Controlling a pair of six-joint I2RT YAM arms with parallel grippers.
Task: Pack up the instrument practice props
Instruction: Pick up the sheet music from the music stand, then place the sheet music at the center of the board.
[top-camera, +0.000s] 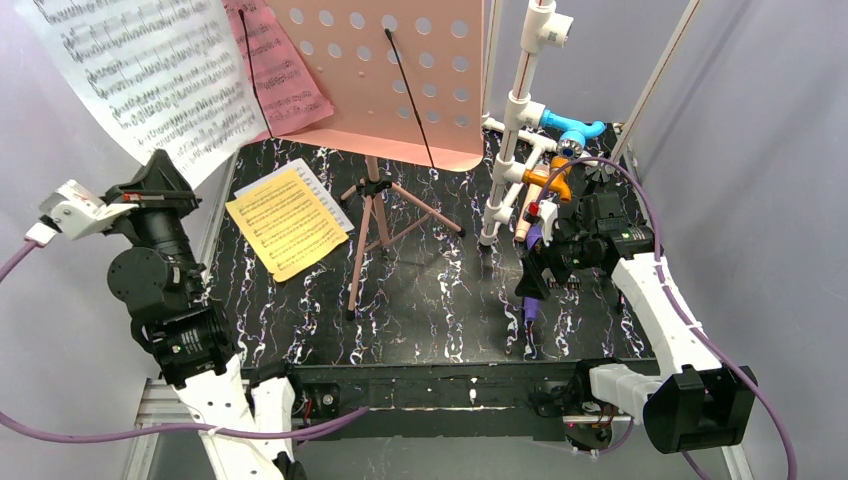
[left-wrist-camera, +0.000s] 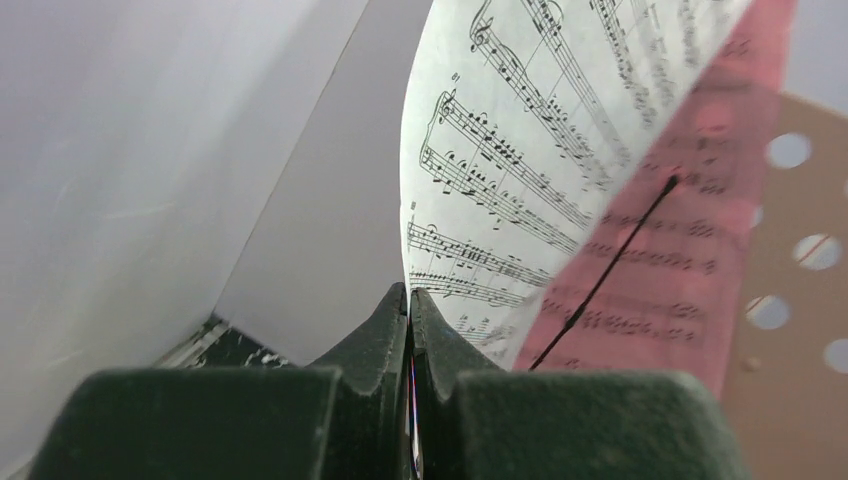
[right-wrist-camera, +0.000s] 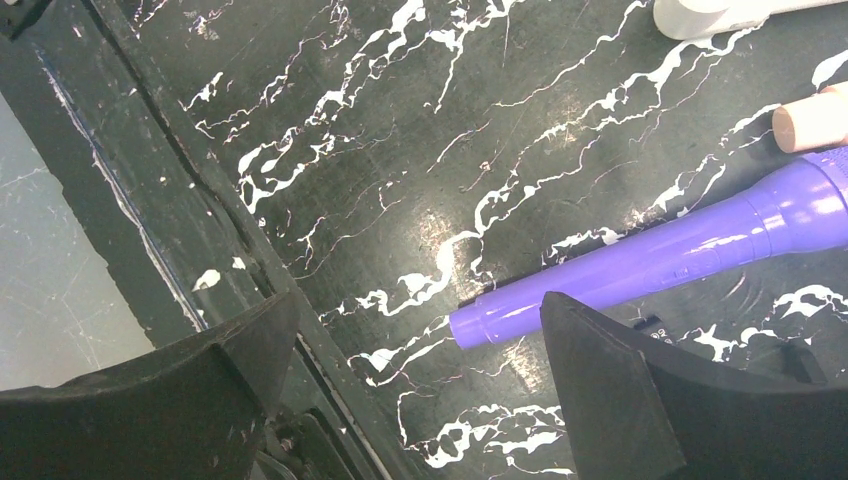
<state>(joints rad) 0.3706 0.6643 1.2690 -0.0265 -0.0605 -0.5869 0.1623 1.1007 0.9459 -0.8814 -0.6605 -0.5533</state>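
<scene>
Hovering with fingers apart, your right gripper (right-wrist-camera: 418, 302) brackets the purple mic (right-wrist-camera: 650, 255) tail, its length running finger-to-finger; left gripper (left-wrist-camera: 410, 296) clamps a page (left-wrist-camera: 500, 130).

I can make out no words, brands or numbers from here. The white page (left-wrist-camera: 520, 150), the pink page (top-camera: 290, 70) and the yellow page (top-camera: 288, 222) carry only printed staves of musical notes, too fine to read.

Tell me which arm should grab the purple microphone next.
Right. The right gripper, open, hangs over the purple microphone lying on the table; the left gripper is shut on a white music page at the opposite side.
</scene>
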